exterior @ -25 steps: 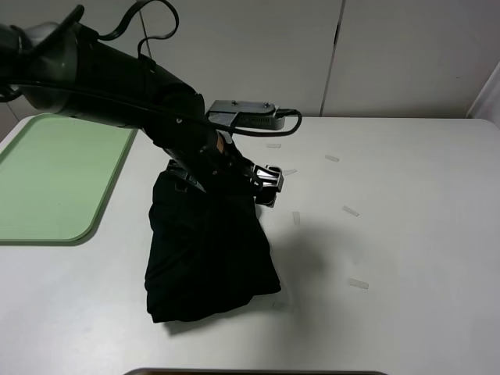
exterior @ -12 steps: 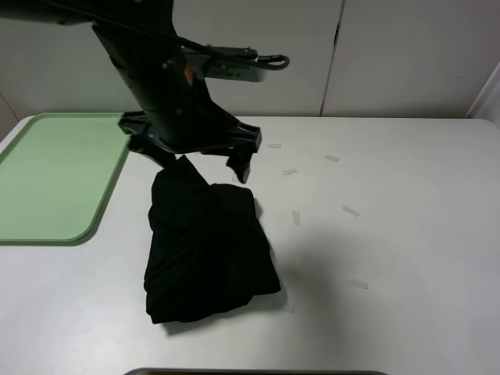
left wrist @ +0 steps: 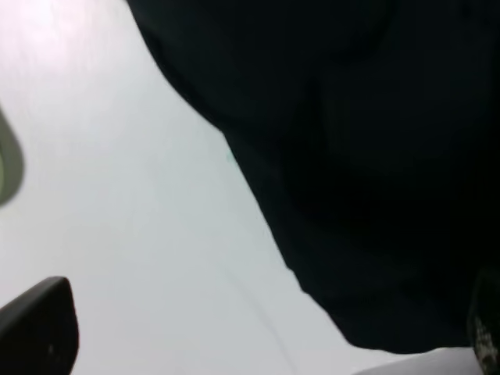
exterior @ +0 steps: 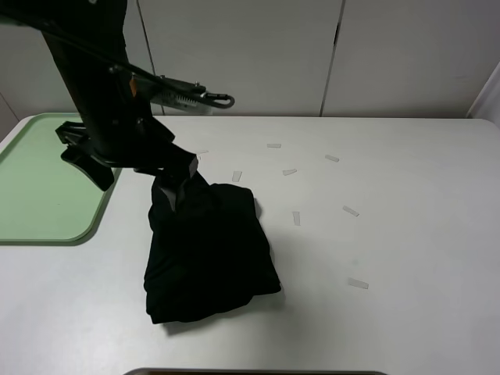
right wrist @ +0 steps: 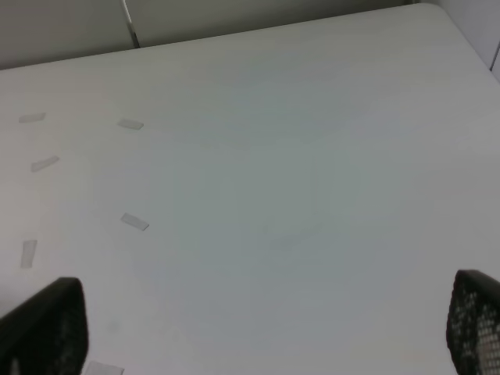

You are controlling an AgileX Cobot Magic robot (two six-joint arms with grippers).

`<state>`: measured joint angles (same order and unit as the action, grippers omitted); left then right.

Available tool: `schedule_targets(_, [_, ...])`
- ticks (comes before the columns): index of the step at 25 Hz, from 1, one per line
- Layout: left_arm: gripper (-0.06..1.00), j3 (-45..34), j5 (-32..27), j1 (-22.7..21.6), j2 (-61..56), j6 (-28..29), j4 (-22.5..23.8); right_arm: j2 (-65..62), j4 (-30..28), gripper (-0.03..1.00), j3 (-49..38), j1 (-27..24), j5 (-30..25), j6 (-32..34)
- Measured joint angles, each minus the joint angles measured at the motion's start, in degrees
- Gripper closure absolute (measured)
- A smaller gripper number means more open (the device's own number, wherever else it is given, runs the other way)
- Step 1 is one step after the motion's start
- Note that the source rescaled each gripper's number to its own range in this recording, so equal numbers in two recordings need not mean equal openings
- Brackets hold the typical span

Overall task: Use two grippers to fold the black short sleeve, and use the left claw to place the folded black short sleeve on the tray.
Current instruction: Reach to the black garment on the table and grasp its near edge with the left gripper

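Nearest the camera in the high view, the black short sleeve (exterior: pixel 207 254) lies as a rumpled, folded bundle on the white table (exterior: pixel 406 234), at about 7 o'clock from the table's middle. Its lettering and neck label do not show. It rests wholly on the table, apart from the tray.

Just beyond it, at about 10 o'clock from the bundle, the left gripper (exterior: pixel 129 168) hangs over the gap between shirt and tray. Its claw is spread wide and empty: one finger (exterior: pixel 173 176) stands over the shirt's far corner, the other over the tray's near edge. Whether the first finger touches the cloth cannot be told. In the left wrist view the black cloth (left wrist: pixel 351 172) fills much of the picture, with bare tabletop beside it and one dark fingertip at the edge.

Small pale tape strips (exterior: pixel 349 211) lie scattered on the table at 1 to 4 o'clock from the shirt.

The right gripper (right wrist: pixel 266 336) is out of the high view. Its own camera shows both fingertips far apart over bare table, holding nothing.

Farther off, at 9 o'clock, the mint-green tray (exterior: pixel 39 187) sits flat by the table's left edge with nothing visible on it. Behind the table stand pale wall panels (exterior: pixel 258 55).
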<state>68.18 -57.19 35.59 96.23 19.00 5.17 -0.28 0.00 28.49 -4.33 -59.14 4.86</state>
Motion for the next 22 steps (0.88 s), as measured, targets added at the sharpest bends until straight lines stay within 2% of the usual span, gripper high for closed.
schedule_targets(6, [-0.06,-2.80,6.33,-0.05,1.69,-1.31,-0.49,0.00,0.00,-0.03,0.00,0.00,0.00,0.00])
schedule_targets(16, [-0.06,-2.92,15.31,0.07,11.97,-9.75,-11.43,0.00,0.00,-0.03,0.00,0.00,0.00,0.00])
schedule_targets(22, [-0.06,-2.92,22.08,2.59,15.85,-11.74,-12.27,0.00,0.00,-0.03,0.00,0.00,0.00,0.00])
